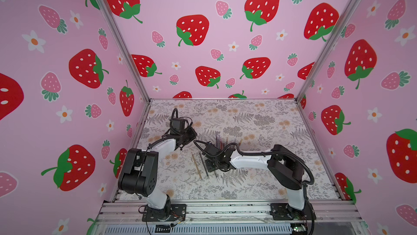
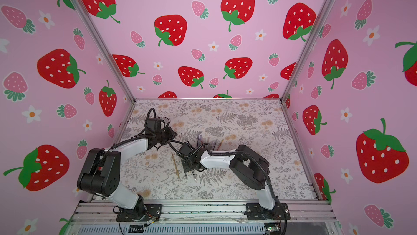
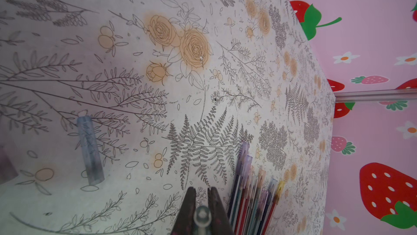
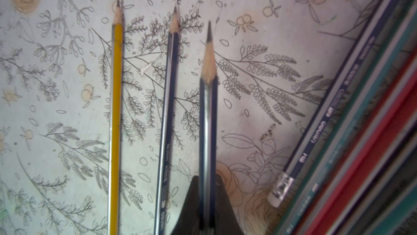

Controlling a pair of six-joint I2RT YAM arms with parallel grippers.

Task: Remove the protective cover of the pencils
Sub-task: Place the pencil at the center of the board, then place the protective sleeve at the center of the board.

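Note:
My left gripper [image 3: 201, 189] is shut on a small clear protective cover [image 3: 202, 215], held above the table. My right gripper [image 4: 208, 178] is shut on a dark blue pencil [image 4: 208, 109] whose sharpened tip is bare. Beside it lie a yellow pencil [image 4: 116, 109] and another blue pencil [image 4: 169, 109], both bare-tipped, on the table. A bundle of pencils [image 3: 255, 191] with clear covers on their tips lies next to the left gripper. In both top views the right gripper [image 1: 211, 166] [image 2: 188, 166] sits low over the laid-out pencils [image 1: 197, 166] [image 2: 175, 166], with the left gripper [image 1: 180, 148] behind it.
A loose clear cover [image 3: 90, 150] lies on the flowered table [image 1: 259, 177]. The pencil pile [image 1: 220, 142] lies just behind the right wrist. Pink strawberry walls [image 1: 203, 42] close in the back and both sides; a metal rail [image 1: 225, 209] runs along the front.

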